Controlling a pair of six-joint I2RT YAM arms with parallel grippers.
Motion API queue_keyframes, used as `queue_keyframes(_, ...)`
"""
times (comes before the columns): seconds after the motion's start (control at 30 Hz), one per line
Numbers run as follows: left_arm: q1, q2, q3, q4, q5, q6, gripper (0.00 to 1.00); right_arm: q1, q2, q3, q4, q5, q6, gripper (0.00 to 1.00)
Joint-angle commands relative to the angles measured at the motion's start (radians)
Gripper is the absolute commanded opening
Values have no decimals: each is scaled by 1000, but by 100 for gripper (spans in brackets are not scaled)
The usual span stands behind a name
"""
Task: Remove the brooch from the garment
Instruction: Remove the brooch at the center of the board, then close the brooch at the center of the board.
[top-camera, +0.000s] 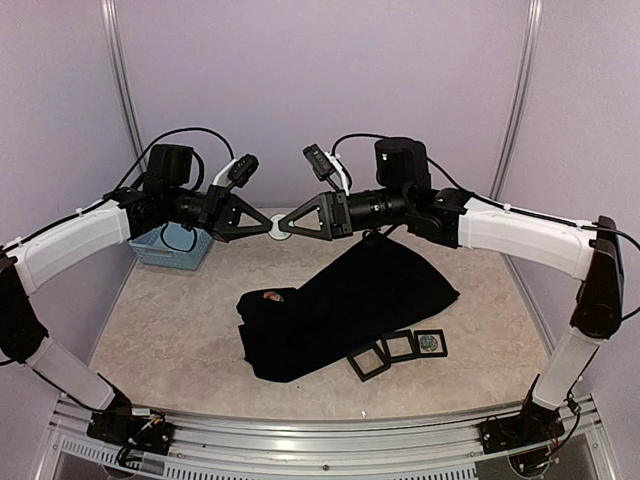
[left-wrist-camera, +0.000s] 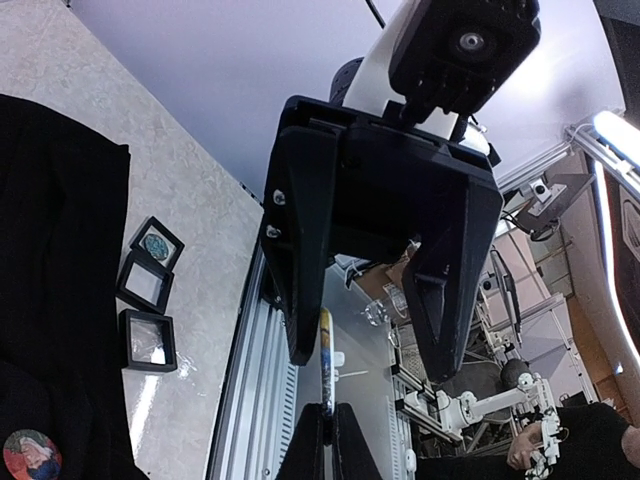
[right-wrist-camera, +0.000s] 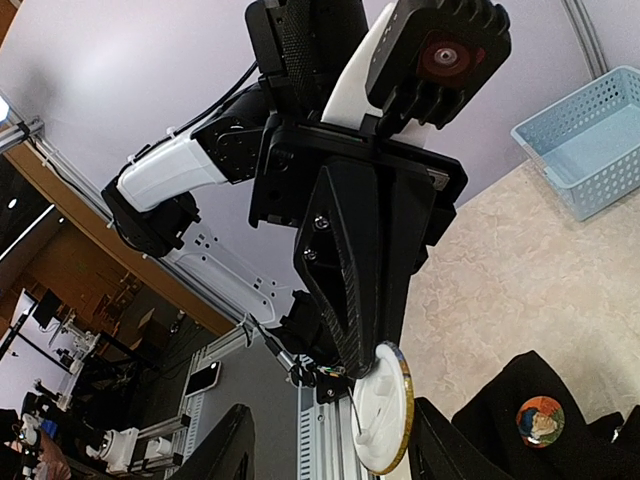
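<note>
Frames (top-camera: 400, 346), three small black squares, lie nearest, beside the garment (top-camera: 350, 295) at mid-table. A round brooch (top-camera: 271, 296) sits on its left part. Farther, raised: left gripper (left-wrist-camera: 326, 425) pinches a white-backed disc (right-wrist-camera: 385, 420) edgewise; right gripper (right-wrist-camera: 333, 440) faces it, fingers apart, holding nothing.

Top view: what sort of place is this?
Probably a robotics lab cell: plain walls around the table, an aluminium rail at its near edge, and another small robot arm beyond, in the left wrist view.

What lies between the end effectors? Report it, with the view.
A round white-backed brooch, pinched by the left end effector, inside the open right end effector; right wrist view shows it.
</note>
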Motion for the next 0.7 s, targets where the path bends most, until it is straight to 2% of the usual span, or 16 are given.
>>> queue_keyframes(0.0, -4, -2, 24, -27, -30, 24, 0, 21, 26, 21, -61, -3, -22, 50)
queue_keyframes(0.17, -4, -1, 24, -29, -39, 23, 0, 24, 27, 19, -64, 5, -21, 46)
queue_keyframes(0.5, -4, -2, 25, -38, -37, 32, 0, 24, 38, 17, -58, 23, -14, 30)
queue_keyframes(0.67, -4, -1, 27, -43, -36, 35, 0, 23, 42, 24, -67, 37, -15, 26)
